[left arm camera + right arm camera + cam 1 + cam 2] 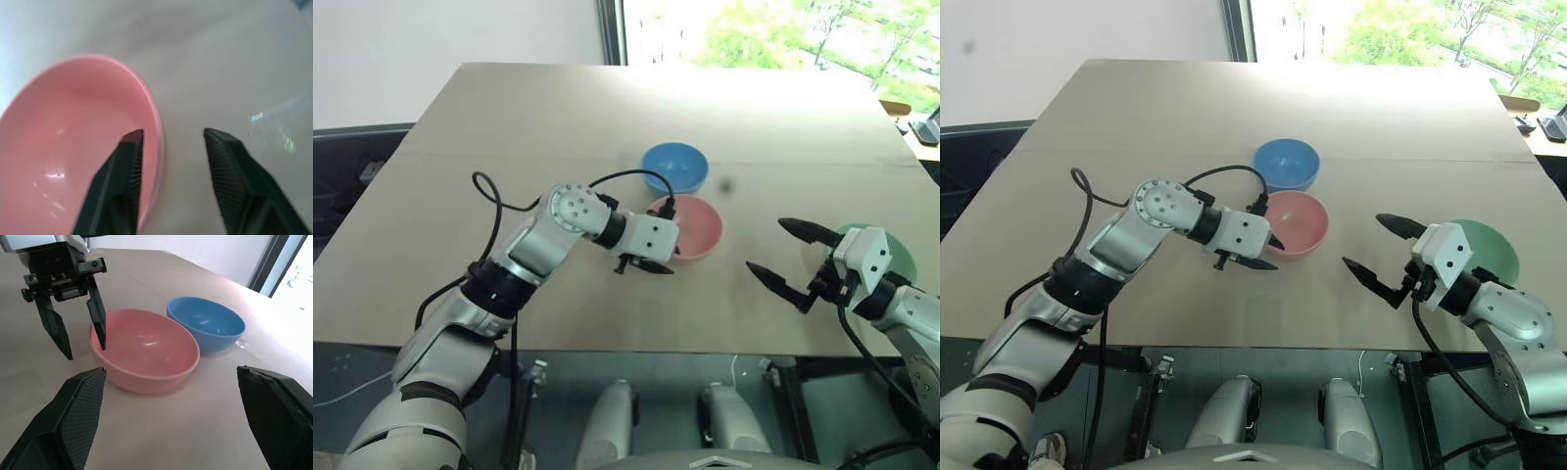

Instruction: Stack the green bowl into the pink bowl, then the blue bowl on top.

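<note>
Tan table by a bright window
Beyond the table (509,127) we see a white wall (450,29), and beside it a window (773,29) with sunlit trees.

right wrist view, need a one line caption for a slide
Left hand open astride the pink bowl's rim, blue bowl just behind, on the tan table.

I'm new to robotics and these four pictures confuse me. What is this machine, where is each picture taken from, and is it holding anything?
It is a humanoid robot with two arms, each ending in a two-fingered tool. Two pictures look down from its head; the other two come from its wrists. A tan table holds a blue bowl, a pink bowl and a green bowl. The left tool is open astride the pink bowl's rim, one finger inside. The right tool is open, holding nothing.
</note>
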